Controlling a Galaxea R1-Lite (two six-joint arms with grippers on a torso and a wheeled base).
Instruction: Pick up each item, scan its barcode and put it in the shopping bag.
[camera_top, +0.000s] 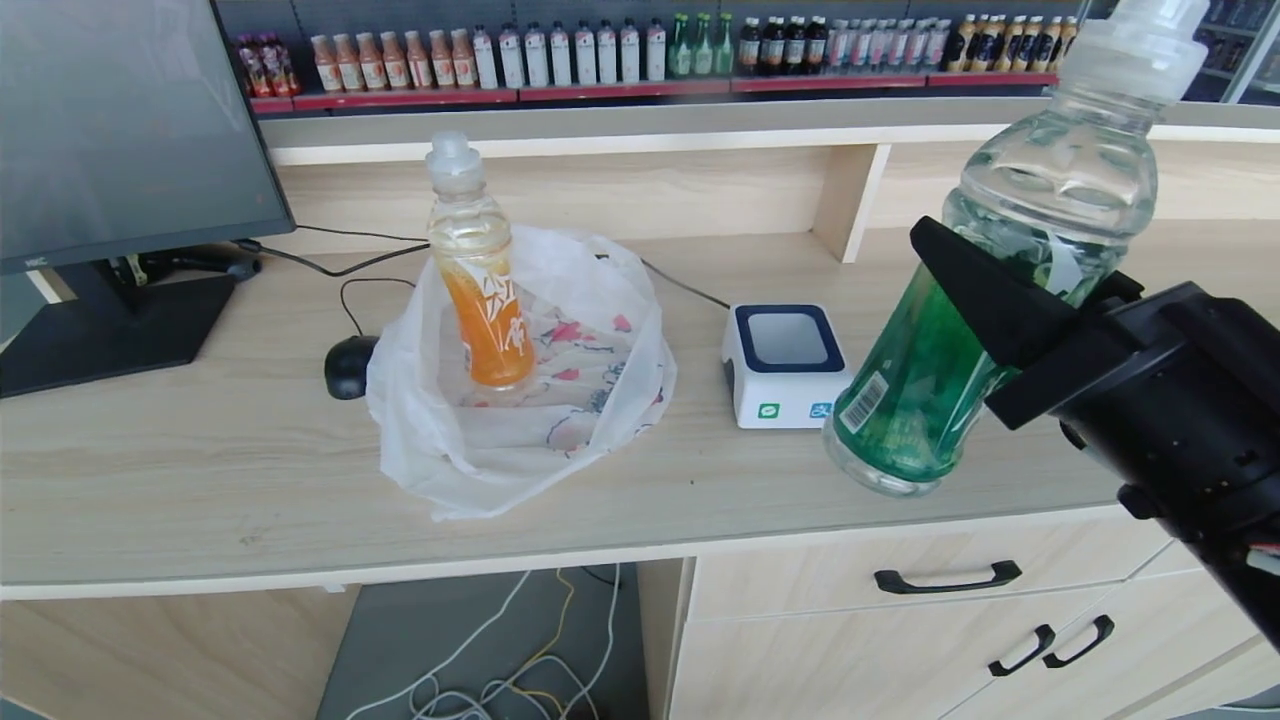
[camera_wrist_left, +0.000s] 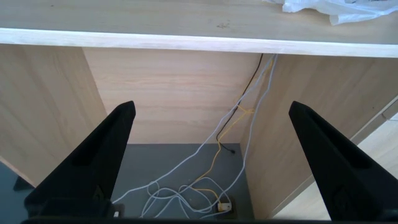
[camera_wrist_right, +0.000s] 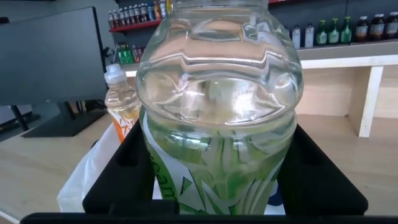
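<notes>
My right gripper (camera_top: 1040, 300) is shut on a clear bottle with a green label (camera_top: 960, 340), held tilted above the counter's front right, just right of the white barcode scanner (camera_top: 787, 364). Its barcode faces the head camera. In the right wrist view the green bottle (camera_wrist_right: 221, 124) sits between my black fingers (camera_wrist_right: 118, 177). An orange drink bottle (camera_top: 480, 280) stands upright inside the white shopping bag (camera_top: 560, 400) at the counter's middle. My left gripper (camera_wrist_left: 217, 162) hangs open above counter height, out past the front edge (camera_wrist_left: 186, 38), with nothing between its fingers.
A monitor (camera_top: 120, 130) on its stand fills the back left, with a black mouse (camera_top: 348, 366) beside the bag. Cables cross the counter behind the bag. Shelves of bottles (camera_top: 650, 50) run along the back. Drawers (camera_top: 945, 580) sit under the counter's right side.
</notes>
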